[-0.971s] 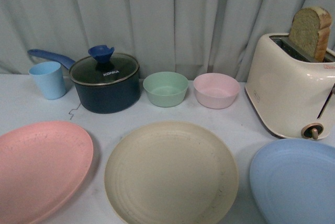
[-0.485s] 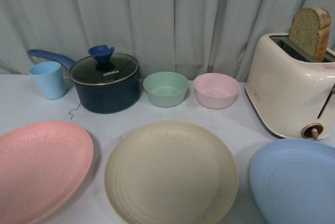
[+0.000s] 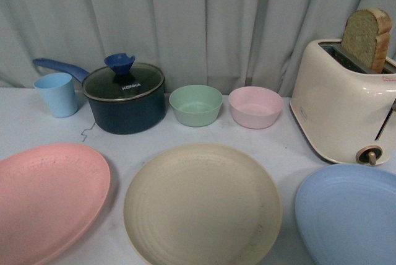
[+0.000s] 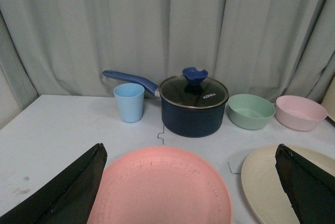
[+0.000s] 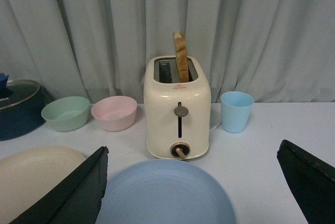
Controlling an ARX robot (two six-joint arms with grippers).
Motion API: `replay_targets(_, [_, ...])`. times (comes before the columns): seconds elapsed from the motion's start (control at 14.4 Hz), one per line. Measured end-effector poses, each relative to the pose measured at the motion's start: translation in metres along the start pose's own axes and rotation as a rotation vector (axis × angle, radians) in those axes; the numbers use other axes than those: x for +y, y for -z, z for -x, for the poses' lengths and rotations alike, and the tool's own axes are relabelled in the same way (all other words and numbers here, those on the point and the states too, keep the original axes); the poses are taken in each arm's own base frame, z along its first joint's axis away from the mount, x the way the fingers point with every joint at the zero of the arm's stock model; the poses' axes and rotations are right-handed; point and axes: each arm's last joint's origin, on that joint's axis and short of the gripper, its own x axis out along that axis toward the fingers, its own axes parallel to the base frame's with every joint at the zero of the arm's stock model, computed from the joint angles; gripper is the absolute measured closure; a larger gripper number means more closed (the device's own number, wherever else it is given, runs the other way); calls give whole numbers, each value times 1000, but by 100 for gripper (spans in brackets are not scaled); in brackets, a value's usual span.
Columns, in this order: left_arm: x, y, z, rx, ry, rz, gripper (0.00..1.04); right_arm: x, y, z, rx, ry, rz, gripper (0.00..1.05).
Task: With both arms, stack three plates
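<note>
Matte and faintly ringed, the three plates are lying flat and unstacked in a row along the near side of the white table point(image 3: 284, 147). The pink plate point(image 3: 49, 200) is sitting on the left, the beige plate point(image 3: 201, 206) in the middle and the light blue plate point(image 3: 349, 215) on the right. None is touching another, and a strip of bare tabletop is showing between each pair.

Behind them, a dark blue saucepan point(image 3: 127, 107) is standing with its glass lid point(image 3: 124, 82) in place and its handle pointing left. A blue cup point(image 3: 57, 95) is standing just beside it, under the handle. A green bowl point(image 3: 195, 105) and a pink bowl point(image 3: 255, 107) are sitting side by side to the right of the pan. A cream toaster point(image 3: 340, 110) is standing behind the light blue plate, with a slice of bread point(image 3: 367, 37) sticking up from its slot. In the right wrist view, a second blue cup point(image 5: 236, 111) is standing near the toaster's far side. A grey curtain point(image 3: 204, 23) is hanging behind everything.

Neither arm is showing in the front view. The left gripper point(image 4: 189, 150) is hovering above the pink plate, its dark fingers point(image 4: 68, 192) spread wide and holding nothing. The right gripper point(image 5: 193, 148) is hovering above the light blue plate, likewise spread wide and empty.
</note>
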Motion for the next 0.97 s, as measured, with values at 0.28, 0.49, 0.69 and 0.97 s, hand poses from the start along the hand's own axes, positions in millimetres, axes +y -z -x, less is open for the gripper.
replay_targets(0.28, [0, 2, 0, 31, 6, 7, 7, 0, 0, 0, 0, 0, 0, 6])
replay_targets(0.49, [3, -21, -6, 460, 36, 152, 7, 0, 0, 0, 0, 1, 0, 6])
replay_targets(0.69, [19, -46, -53, 345, 40, 121, 7, 0, 0, 0, 0, 0, 0, 6])
replay_targets(0.97, [63, -33, -174, 372, -8, 29, 7, 0, 0, 0, 0, 0, 0, 6])
